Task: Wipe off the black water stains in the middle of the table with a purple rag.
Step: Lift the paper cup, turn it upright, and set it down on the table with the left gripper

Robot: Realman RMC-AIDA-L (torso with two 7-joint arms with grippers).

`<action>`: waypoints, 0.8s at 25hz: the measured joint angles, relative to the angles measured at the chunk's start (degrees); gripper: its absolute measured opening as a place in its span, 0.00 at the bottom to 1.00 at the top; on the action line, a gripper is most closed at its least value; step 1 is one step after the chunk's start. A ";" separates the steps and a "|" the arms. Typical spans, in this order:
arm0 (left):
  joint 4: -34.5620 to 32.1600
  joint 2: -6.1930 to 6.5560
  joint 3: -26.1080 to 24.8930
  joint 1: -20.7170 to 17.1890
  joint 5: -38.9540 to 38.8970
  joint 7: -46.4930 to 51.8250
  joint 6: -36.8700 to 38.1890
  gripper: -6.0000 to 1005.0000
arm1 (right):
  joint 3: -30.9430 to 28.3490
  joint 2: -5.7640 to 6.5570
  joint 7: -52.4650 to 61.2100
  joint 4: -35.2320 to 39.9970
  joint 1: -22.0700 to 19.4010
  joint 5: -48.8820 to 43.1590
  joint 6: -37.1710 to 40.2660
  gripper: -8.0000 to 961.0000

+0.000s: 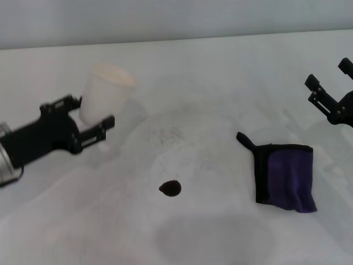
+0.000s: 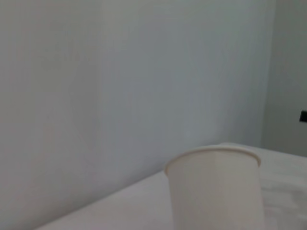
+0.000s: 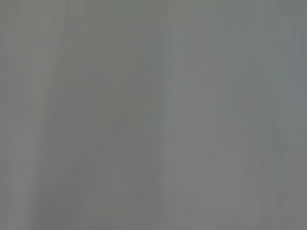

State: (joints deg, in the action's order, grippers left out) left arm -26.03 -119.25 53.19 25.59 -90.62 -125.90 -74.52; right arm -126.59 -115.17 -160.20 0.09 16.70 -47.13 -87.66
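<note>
Head view shows the purple rag (image 1: 288, 178) flat on the table (image 1: 220, 77), right of the dark stain (image 1: 170, 188), its loop tab pointing far-left. The left gripper (image 1: 92, 118) is clamped around a white paper cup (image 1: 105, 94). The right gripper (image 1: 330, 83) hangs spread apart beyond the rag.

The bench (image 1: 231, 77) is white with faint grey speckled smudges. On it, the stain (image 1: 170, 188) is near-black, tinged reddish-brown. The rag (image 1: 287, 176) is deep purple, edged black. The cup (image 1: 105, 94) is plain white.
</note>
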 joint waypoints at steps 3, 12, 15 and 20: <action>3.75 0.06 -0.21 -0.91 -2.18 -3.45 0.36 0.70 | 0.05 0.04 -0.84 -0.39 -0.04 0.00 0.81 0.88; 8.08 -0.04 -0.30 -3.60 -3.44 -10.38 5.57 0.70 | 0.14 0.19 -1.39 -1.07 -0.18 -0.06 4.80 0.88; 10.42 -0.02 -0.18 -3.29 -3.50 -12.59 7.23 0.70 | 0.20 0.20 -1.40 -1.26 -0.19 -0.06 5.18 0.88; 13.28 -0.19 -0.22 -3.20 -4.14 -16.60 8.86 0.70 | 0.22 0.21 -1.42 -1.26 -0.28 -0.06 5.75 0.88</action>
State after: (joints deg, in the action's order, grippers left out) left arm -12.75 -119.44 52.98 22.39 -94.76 -142.51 -65.65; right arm -126.37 -114.96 -161.62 -1.17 16.42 -47.20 -81.92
